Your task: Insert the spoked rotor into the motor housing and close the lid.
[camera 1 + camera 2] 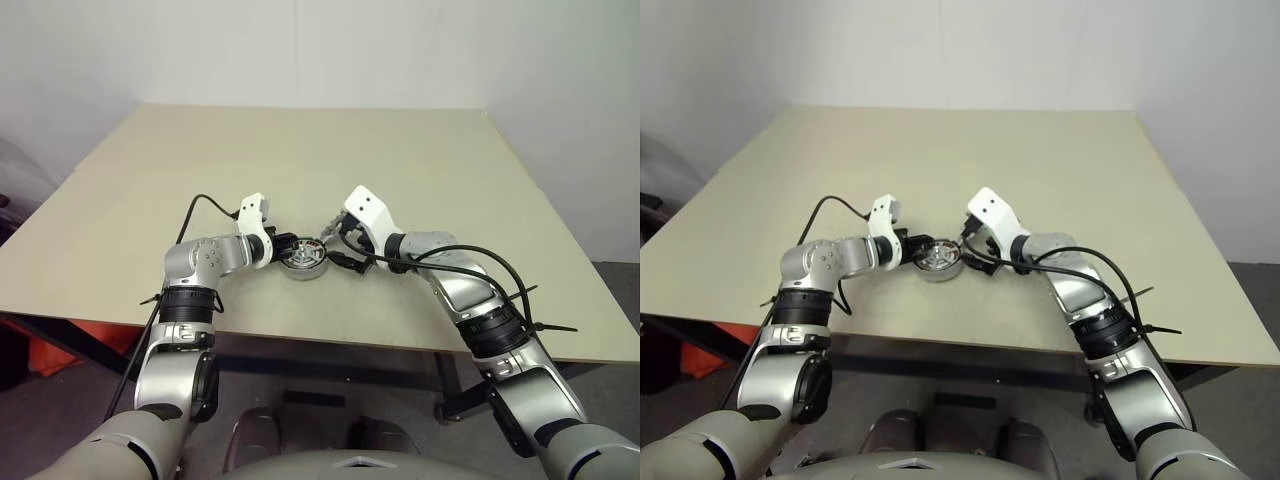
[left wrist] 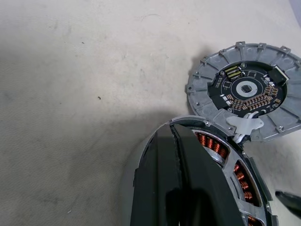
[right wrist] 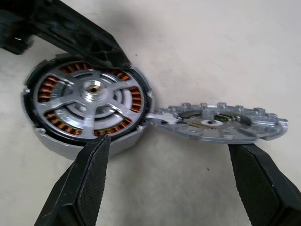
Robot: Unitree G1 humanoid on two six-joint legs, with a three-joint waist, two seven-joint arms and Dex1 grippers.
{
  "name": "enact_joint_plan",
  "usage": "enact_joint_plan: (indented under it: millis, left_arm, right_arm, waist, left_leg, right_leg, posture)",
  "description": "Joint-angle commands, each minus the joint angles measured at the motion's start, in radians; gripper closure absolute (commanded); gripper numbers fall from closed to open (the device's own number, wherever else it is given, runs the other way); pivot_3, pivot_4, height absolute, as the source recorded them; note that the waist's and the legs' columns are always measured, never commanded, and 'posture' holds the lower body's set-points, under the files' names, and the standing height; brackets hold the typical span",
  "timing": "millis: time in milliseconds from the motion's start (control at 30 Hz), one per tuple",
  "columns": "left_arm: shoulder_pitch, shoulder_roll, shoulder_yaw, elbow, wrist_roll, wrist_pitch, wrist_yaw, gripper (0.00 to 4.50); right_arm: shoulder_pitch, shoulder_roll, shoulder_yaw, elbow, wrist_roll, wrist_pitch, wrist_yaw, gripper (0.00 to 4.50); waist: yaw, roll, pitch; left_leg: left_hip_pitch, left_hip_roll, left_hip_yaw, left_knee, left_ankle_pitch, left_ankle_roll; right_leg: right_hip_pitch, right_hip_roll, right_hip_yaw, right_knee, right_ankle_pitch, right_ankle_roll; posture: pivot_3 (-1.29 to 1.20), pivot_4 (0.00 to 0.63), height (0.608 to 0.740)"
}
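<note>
Near the tabletop (image 1: pixel 420 170) front edge, left gripper (image 2: pixel 176 188) pinches shut on the motor housing (image 3: pixel 87 106) rim to steady it, spoked rotor (image 3: pixel 91 96) already seated inside, right gripper (image 3: pixel 169 183) gaping wide around the lid (image 3: pixel 221 123), lying just beside the housing, unclosed

Motor housing (image 3: pixel 84 113) sits on the table (image 1: pixel 300 160) near its front edge, midway between the two grippers. The spoked rotor (image 3: pixel 91 101) lies inside it. The lid (image 3: pixel 221 123) is just beside the housing, on its right and a little behind, seemingly touching its rim and resting at a tilt
</note>
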Motion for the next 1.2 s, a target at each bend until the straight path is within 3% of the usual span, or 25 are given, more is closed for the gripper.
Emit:
enact_joint_plan:
  millis: [33,900,1200]
  left_arm:
    - [-0.003,0.008,-0.019,-0.047,-0.012,0.015,-0.035,4.5]
    - [0.047,0.032,-0.035,-0.214,-0.102,0.094,-0.177,4.5]
    - [0.069,0.042,-0.036,-0.276,-0.148,0.098,-0.21,4.5]
  right_arm:
    - [-0.027,0.0,-0.044,0.013,0.017,0.011,-0.008,0.03]
    - [-0.035,0.07,-0.12,0.19,0.033,-0.019,-0.052,0.03]
    - [-0.065,0.083,-0.221,0.218,0.155,0.113,-0.001,0.03]
  waist:
    - [0.0,0.0,0.0]
    - [-0.001,0.0,0.0]
    - [-0.001,0.0,0.0]
  left_leg:
    - [0.0,0.0,0.0,0.0,0.0,0.0]
    - [-0.001,0.0,0.0,0.0,0.0,0.0]
    - [-0.001,0.0,0.0,0.0,0.0,0.0]
  right_leg:
    - [0.0,0.0,0.0,0.0,0.0,0.0]
    - [-0.002,0.0,0.0,0.0,0.001,-0.003]
    - [-0.002,0.0,0.0,0.001,0.001,-0.003]
  posture:
    - [0.0,0.0,0.74]
    - [0.0,0.0,0.74]
    - [0.0,0.0,0.74]
